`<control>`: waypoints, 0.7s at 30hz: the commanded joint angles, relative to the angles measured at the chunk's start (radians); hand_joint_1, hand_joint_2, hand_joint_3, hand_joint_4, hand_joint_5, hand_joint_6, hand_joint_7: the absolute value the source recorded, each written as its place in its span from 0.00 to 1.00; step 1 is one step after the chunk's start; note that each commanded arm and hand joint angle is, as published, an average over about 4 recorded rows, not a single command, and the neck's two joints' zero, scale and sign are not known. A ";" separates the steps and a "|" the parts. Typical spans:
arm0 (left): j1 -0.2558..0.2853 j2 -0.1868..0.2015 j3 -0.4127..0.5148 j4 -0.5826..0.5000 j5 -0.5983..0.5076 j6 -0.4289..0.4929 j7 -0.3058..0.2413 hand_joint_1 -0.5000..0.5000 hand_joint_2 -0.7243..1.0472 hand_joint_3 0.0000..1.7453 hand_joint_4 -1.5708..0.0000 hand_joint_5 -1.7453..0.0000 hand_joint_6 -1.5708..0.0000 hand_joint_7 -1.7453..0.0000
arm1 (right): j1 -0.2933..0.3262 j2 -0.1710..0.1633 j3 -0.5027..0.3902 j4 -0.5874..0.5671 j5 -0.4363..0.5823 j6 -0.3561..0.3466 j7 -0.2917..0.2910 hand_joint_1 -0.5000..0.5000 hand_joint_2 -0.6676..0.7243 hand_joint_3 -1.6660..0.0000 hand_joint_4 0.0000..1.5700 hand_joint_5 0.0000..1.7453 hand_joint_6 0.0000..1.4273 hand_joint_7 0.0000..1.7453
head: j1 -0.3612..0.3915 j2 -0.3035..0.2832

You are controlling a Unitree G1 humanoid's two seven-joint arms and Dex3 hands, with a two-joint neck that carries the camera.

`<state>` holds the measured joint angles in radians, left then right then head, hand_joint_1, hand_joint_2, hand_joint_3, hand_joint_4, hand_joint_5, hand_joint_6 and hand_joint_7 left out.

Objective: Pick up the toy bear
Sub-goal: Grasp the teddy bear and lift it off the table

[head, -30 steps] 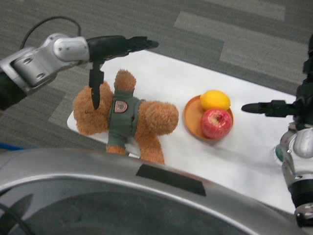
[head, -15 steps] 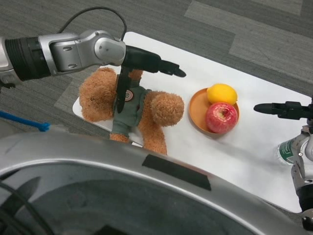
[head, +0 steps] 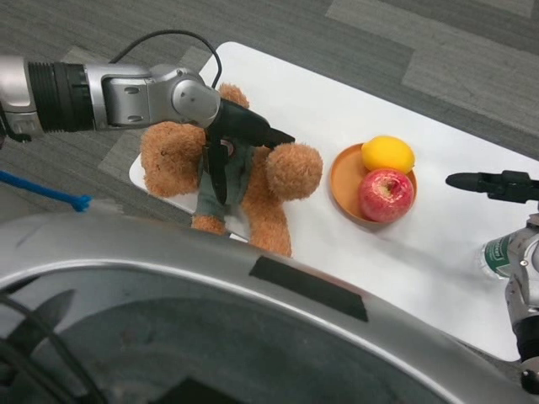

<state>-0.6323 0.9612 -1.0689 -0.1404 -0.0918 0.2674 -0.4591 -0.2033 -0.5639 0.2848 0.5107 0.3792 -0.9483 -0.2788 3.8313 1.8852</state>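
**Fruit plate, bottle and cord around the white table**

A white table [head: 354,93] stands on grey patterned carpet [head: 438,42]. On it sits a small orange plate [head: 344,178] bearing a yellow lemon [head: 387,154] and, touching it on the near side, a red apple [head: 386,194]. At the table's right edge part of a green-labelled bottle [head: 497,252] shows. A blue cord [head: 42,191] lies at left.

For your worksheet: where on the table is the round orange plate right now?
In the head view, the round orange plate sits right of centre on the white table, just right of the brown plush toy bear, holding a yellow lemon and red apple.
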 commanded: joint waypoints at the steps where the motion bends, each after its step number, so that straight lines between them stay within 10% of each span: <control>1: 0.011 0.029 -0.049 0.052 0.042 0.003 -0.021 0.01 0.75 0.05 1.00 1.00 1.00 0.88 | 0.007 -0.015 0.007 0.011 0.025 0.003 -0.002 0.04 0.50 1.00 0.00 0.11 0.00 0.04 | 0.011 -0.007; 10: 0.027 0.022 -0.108 0.197 0.185 -0.037 -0.034 0.00 0.78 0.05 1.00 1.00 1.00 0.88 | 0.005 -0.008 0.017 0.043 0.043 0.003 0.002 0.04 0.55 1.00 0.00 0.11 0.00 0.04 | 0.002 -0.007; 21: 0.158 -0.133 0.139 0.343 0.503 -0.162 -0.019 0.00 0.98 0.11 1.00 0.96 1.00 0.84 | 0.019 0.026 -0.001 0.048 0.069 -0.002 0.017 0.04 0.64 1.00 0.00 0.11 0.00 0.04 | -0.048 0.017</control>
<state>-0.5146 0.8483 -0.9751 0.1623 0.3677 0.1287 -0.5095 -0.1948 -0.5488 0.2972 0.5530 0.4371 -0.9497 -0.2650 3.7889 1.8996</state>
